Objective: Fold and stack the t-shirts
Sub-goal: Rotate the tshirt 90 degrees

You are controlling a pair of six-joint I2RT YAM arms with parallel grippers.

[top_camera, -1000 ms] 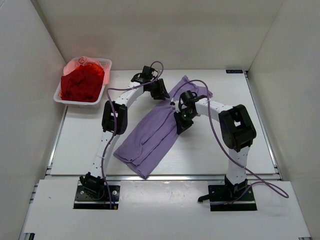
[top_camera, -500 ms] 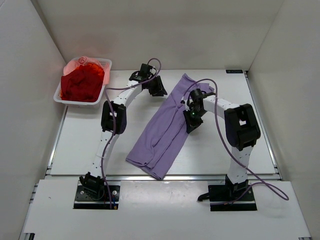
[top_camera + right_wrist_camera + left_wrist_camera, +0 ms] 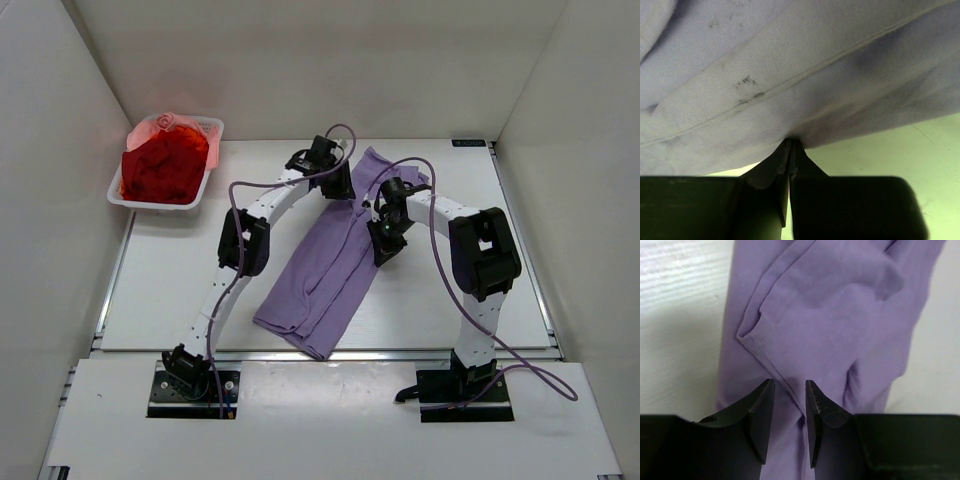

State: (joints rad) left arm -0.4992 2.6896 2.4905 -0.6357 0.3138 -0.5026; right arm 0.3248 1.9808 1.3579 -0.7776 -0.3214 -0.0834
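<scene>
A purple t-shirt [image 3: 320,270] lies folded lengthwise in a long diagonal strip on the white table [image 3: 170,280], running from back right to front centre. My left gripper [image 3: 338,183] is open over the shirt's far end, its jaws either side of a raised fold of the purple shirt [image 3: 840,315] in the left wrist view, fingertips [image 3: 790,385] close to the cloth. My right gripper [image 3: 383,243] is shut on the strip's right edge. In the right wrist view the pinched gripper [image 3: 790,142] holds the shirt [image 3: 790,65] just above the table.
A white basket [image 3: 210,130] at the back left holds crumpled red t-shirts [image 3: 160,170]. White walls enclose the table on the left, back and right. Purple cables loop over both arms.
My right gripper dragged the purple shirt to the right, then held still. My left gripper moved right from beside the shirt to over its far end.
</scene>
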